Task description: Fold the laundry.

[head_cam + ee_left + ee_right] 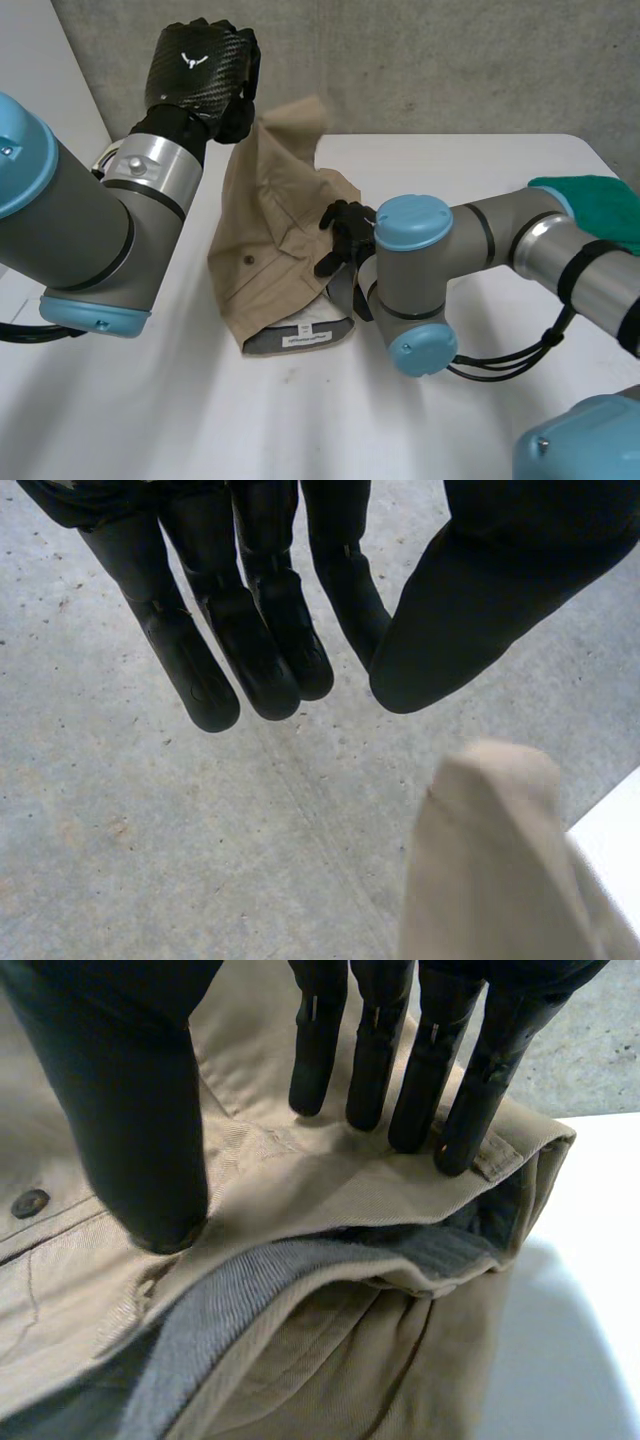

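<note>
While the tan trousers [275, 235] sit bunched mid-counter [250, 420], one leg stands raised toward 12 o'clock. The left hand [200, 70] hangs at the garment's 11 o'clock, fingers [265, 650] nearly closed and holding nothing, with the leg tip near its thumb. The right hand [345, 235], at 3 o'clock, presses straight fingers [375, 1070] and thumb on the waistband. A green cloth [600, 205] lies at the counter's 3 o'clock edge.

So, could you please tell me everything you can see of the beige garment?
The beige garment looks like woven cotton trousers or shorts, with a dark button, a grey waistband lining and a white label. It lies crumpled on the white table, one part raised beside the nearly closed left hand. The right hand presses straight fingers and thumb on its waistband.
</note>
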Controlling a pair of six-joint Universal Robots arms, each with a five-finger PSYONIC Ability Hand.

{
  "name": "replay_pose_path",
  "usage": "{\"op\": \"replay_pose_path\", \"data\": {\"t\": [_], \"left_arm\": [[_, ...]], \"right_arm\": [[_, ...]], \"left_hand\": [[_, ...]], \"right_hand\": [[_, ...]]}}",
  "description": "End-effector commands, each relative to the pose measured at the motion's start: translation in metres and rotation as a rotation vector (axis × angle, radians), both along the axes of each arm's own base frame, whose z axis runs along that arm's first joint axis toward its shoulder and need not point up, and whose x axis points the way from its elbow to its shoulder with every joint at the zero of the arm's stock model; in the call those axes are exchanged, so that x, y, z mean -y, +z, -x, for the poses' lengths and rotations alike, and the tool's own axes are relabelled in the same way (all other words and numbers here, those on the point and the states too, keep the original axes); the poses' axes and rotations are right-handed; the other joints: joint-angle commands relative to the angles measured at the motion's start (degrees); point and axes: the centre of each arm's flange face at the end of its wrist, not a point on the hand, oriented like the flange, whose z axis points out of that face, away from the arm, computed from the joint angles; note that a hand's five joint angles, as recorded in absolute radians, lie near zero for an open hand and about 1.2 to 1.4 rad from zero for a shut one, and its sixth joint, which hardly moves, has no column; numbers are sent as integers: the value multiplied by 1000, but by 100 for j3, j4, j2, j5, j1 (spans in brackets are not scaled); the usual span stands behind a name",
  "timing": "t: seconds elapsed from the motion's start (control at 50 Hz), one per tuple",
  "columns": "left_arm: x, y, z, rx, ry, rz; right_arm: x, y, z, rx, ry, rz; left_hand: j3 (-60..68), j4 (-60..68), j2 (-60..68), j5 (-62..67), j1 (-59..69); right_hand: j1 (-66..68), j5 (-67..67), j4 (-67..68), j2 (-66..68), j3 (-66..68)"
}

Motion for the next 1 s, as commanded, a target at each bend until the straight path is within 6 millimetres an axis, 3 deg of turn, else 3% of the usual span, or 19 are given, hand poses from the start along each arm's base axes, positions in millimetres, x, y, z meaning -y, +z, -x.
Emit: {"op": "replay_pose_path", "data": {"t": [0.02,0.06,0.16,0.18,0.32,0.34,0.36,0.38,0.42,0.5,0.52,0.58,0.68,0.76,0.84,1.0], "left_arm": [[-1,3,-1,-24,-8,-8],[0,3,-1,-28,-8,-10],[2,3,-3,-35,-4,-12],[2,3,-3,-35,-4,-12],[7,5,-7,-32,4,-4],[10,5,-9,-30,12,-2],[13,6,-11,-30,20,1],[19,4,-15,-26,37,-5],[23,1,-19,-19,50,-15],[19,-5,-18,15,27,-54],[17,-7,-17,28,14,-72],[7,-20,-16,82,-40,-151],[-21,-50,-14,176,-111,-311],[-56,-84,-7,271,-177,-409],[-63,-101,-7,372,-182,-383],[-57,-140,-8,575,-169,-356]], "right_arm": [[6,-13,-13,-1,-3,28],[7,-12,-15,-12,0,35],[7,8,-13,-36,9,43],[7,25,-9,-48,9,63],[9,89,18,-214,33,234],[2,110,24,-259,65,298],[-1,118,27,-284,84,327],[-6,124,29,-307,107,352],[-16,131,33,-387,173,409],[-19,126,44,-466,234,424],[-19,126,47,-475,236,419],[-26,124,58,-502,250,357],[-33,104,64,-497,264,240],[-33,86,60,-432,260,156],[-23,68,49,-414,261,169],[-5,45,31,-439,277,247]], "left_hand": [[1153,1109,1124,1311,1446],[1153,1109,1124,1311,1446],[1153,1109,1124,1311,1446],[1153,1109,1124,1311,1446],[1153,1109,1124,1311,1446],[1153,1109,1124,1311,1446],[639,595,610,797,932],[-715,-759,-744,-557,-422],[-1666,-1710,-1695,-1508,-1373],[-3401,-3445,-3430,-3243,-3107],[-3536,-3580,-3565,-3378,-3243],[-3806,-3850,-3835,-3648,-3513],[-4227,-4271,-4256,-4069,-3934],[-4530,-4574,-4559,-4372,-4236],[-4647,-4691,-4676,-4489,-4354],[-4715,-4759,-4744,-4557,-4422]], "right_hand": [[3228,2846,2704,2696,2691],[4854,4472,4331,4322,4317],[4858,4477,4335,4327,4322],[4858,4477,4335,4327,4322],[4858,4477,4335,4327,4322],[4858,4477,4335,4327,4322],[4858,4477,4335,4327,4322],[4858,4477,4335,4327,4322],[4858,4477,4335,4327,4322],[4858,4477,4335,4327,4322],[4015,3633,3492,3483,3478],[-452,-834,-975,-984,-989],[-1107,-1488,-1630,-1638,-1643],[-990,-1371,-1513,-1521,-1526],[-571,-953,-1094,-1102,-1108],[439,58,-84,-92,-97]]}}
